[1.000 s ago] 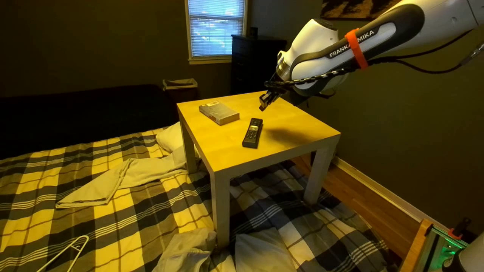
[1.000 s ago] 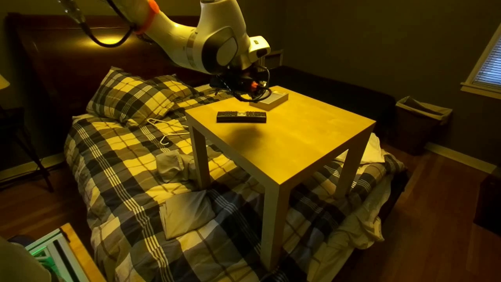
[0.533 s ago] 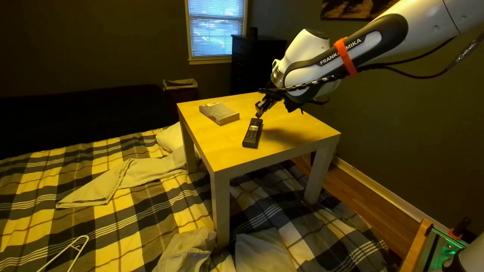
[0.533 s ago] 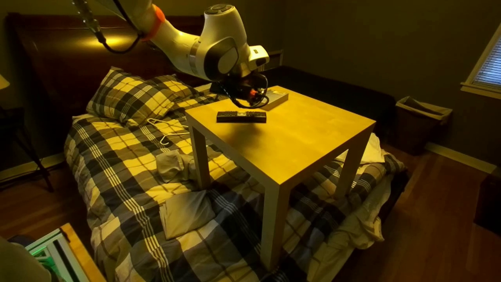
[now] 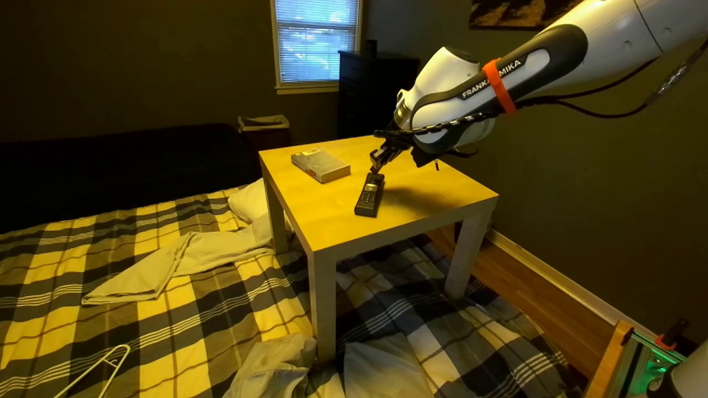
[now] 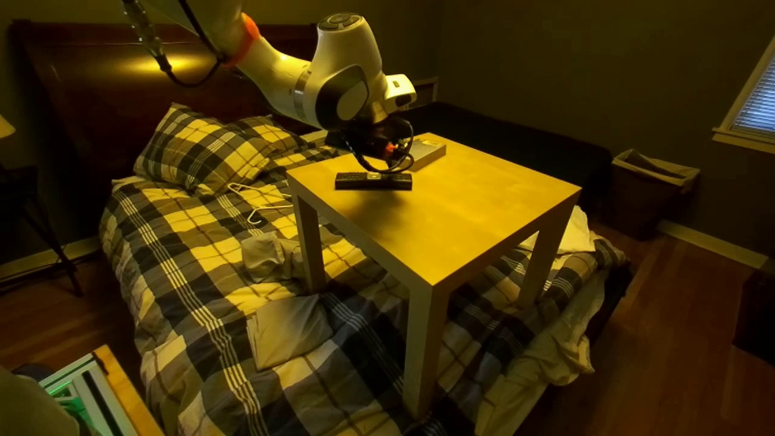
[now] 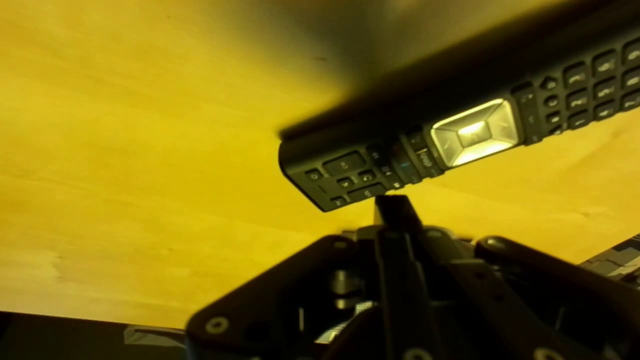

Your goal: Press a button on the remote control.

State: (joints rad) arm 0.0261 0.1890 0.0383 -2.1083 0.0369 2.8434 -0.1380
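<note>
The gripper (image 7: 392, 201), pressed together, touched or almost touched the remote (image 5: 369, 195) (I couldn't tell which); pushing its edge risked missing buttons (image 7: 344, 163) or skidding it across the surface (image 6: 484, 200).

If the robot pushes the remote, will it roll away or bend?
The remote probably won't roll, because it lies flat on the table. It looks stiff, with long straight edges, so it likely won't bend. But it might slide a bit, since the table looks smooth.
</note>
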